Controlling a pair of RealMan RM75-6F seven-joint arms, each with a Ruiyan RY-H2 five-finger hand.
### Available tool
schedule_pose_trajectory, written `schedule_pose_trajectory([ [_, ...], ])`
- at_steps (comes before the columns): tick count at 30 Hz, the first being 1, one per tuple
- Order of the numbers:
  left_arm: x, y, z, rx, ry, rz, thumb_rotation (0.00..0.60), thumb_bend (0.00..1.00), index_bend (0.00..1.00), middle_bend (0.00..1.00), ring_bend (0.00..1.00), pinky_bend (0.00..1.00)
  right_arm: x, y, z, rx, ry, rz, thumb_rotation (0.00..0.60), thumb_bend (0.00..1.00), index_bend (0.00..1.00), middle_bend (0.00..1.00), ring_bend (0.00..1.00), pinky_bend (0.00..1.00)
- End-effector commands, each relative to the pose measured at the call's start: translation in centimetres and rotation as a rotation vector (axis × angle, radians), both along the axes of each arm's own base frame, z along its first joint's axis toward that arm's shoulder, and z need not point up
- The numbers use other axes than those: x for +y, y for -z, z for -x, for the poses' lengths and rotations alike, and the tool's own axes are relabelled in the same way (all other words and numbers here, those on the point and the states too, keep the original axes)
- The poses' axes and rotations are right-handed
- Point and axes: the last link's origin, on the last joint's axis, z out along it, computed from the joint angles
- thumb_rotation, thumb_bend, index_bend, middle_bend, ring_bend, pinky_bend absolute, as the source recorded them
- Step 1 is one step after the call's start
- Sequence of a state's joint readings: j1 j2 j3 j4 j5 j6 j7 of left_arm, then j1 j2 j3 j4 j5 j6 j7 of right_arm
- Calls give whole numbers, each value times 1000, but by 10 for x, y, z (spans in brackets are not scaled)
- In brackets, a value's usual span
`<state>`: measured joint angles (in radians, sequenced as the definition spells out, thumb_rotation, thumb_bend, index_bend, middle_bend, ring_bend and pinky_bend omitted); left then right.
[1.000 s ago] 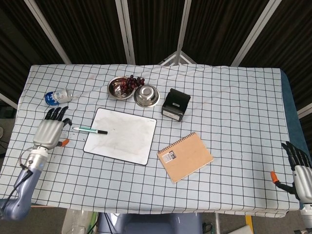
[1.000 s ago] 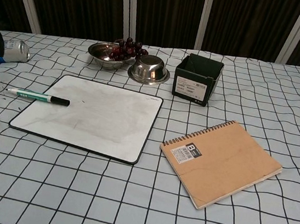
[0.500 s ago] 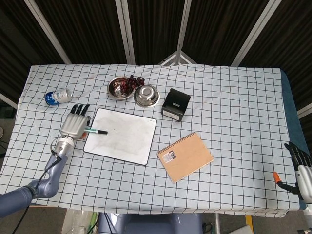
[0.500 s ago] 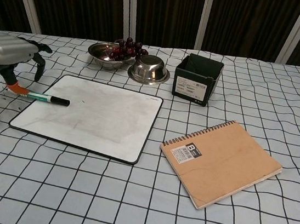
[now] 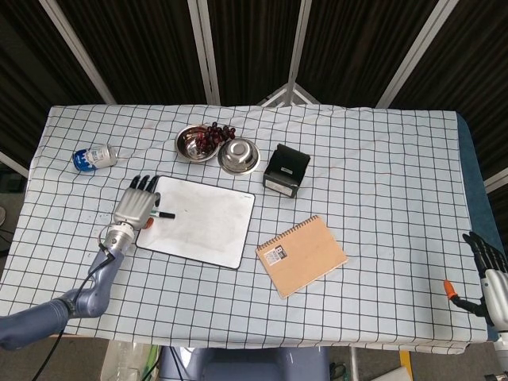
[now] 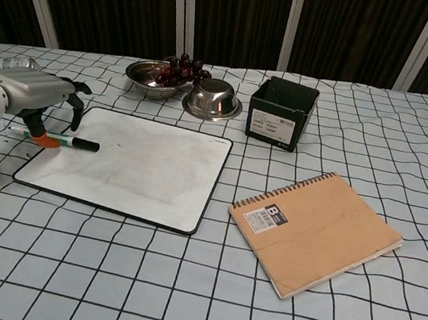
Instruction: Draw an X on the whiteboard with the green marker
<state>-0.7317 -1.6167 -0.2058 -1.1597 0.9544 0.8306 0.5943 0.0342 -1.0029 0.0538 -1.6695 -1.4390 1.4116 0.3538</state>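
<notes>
Head view puts the left hand [image 5: 136, 209] at centre left of the frame, fingers spread, palm down over the green marker [image 5: 163, 214], which lies across the left edge of the whiteboard [image 5: 198, 221] on the checked bench [image 5: 381, 182]. Chest view shows the fingers arched above the marker; contact unclear. The right hand [image 5: 492, 274] rests, fingers apart, holding nothing, at lower right.

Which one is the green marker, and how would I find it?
Look at the whiteboard lying flat on the checked cloth, then go to its left edge, where the left hand hovers. The green marker lies there under the hand, half on the board. It is the only thin stick here, with a green-and-white body and a black cap pointing inward.
</notes>
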Motion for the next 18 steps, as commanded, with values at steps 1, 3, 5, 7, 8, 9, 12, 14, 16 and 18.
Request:
schedule_pose_trajectory([
  [1, 0, 1, 2, 8, -2, 0, 600, 427, 446, 1, 0, 0, 0, 0, 0, 0, 1, 0, 600, 352, 0, 0, 0, 0],
  [3, 0, 1, 4, 13, -7, -1, 600, 430, 447, 1, 0, 0, 0, 0, 0, 0, 3, -1, 600, 352, 0, 0, 0, 0],
  [5, 1, 1, 5, 11, -18, -5, 600, 434, 449, 1, 0, 0, 0, 0, 0, 0, 4, -3, 600, 352, 0, 0, 0, 0],
  [7, 2, 2, 6, 5, -28, -7, 600, 438, 453, 2, 0, 0, 0, 0, 0, -1, 6, -5, 600, 352, 0, 0, 0, 0],
  [8, 3, 2, 6, 5, -32, -7, 600, 440, 456, 2, 0, 0, 0, 0, 0, -1, 6, -5, 600, 352, 0, 0, 0, 0],
  [9, 3, 3, 7, 8, -33, -7, 600, 442, 461, 2, 0, 0, 0, 0, 0, 0, 6, -5, 600, 352, 0, 0, 0, 0],
  [12, 4, 5, 8, 12, -37, -4, 600, 462, 493, 7, 0, 0, 0, 0, 0, 0, 7, -7, 600, 352, 0, 0, 0, 0],
  [14, 4, 7, 8, 9, -40, -3, 600, 480, 516, 10, 0, 0, 0, 0, 0, 0, 7, -7, 600, 352, 0, 0, 0, 0],
  [16, 4, 8, 8, 9, -40, -1, 600, 497, 537, 14, 0, 0, 0, 0, 0, 0, 8, -7, 600, 352, 0, 0, 0, 0],
  [18, 3, 9, 9, 9, -42, 0, 600, 513, 561, 21, 0, 0, 0, 0, 0, 0, 8, -7, 600, 352, 0, 0, 0, 0],
])
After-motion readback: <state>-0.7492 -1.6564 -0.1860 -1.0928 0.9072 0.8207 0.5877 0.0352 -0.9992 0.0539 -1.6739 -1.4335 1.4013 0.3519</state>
